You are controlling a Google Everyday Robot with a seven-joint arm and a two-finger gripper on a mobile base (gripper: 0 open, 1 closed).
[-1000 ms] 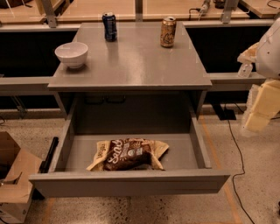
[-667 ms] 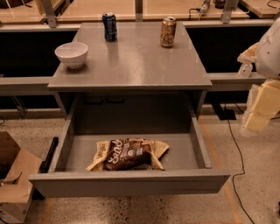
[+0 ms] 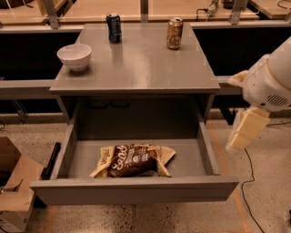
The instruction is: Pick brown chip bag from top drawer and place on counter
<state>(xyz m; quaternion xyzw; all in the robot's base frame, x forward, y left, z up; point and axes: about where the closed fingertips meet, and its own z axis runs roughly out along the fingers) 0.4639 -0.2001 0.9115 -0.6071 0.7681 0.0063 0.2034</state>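
The top drawer (image 3: 136,189) stands pulled out below and in front of the desk (image 3: 145,73), with the brown chip bag (image 3: 132,160) lying flat inside it, close to the front panel and a little left of centre. On the desk, a bowl (image 3: 74,56) sits near the left edge; the left can (image 3: 114,27) and the right can (image 3: 174,32) stand apart along the back. Benchtops (image 3: 182,9) run behind. The gripper (image 3: 245,132) hangs to the right, outside the drawer and clear of the desk. A cardboard box (image 3: 13,186) rests on the floor to the drawer's left.
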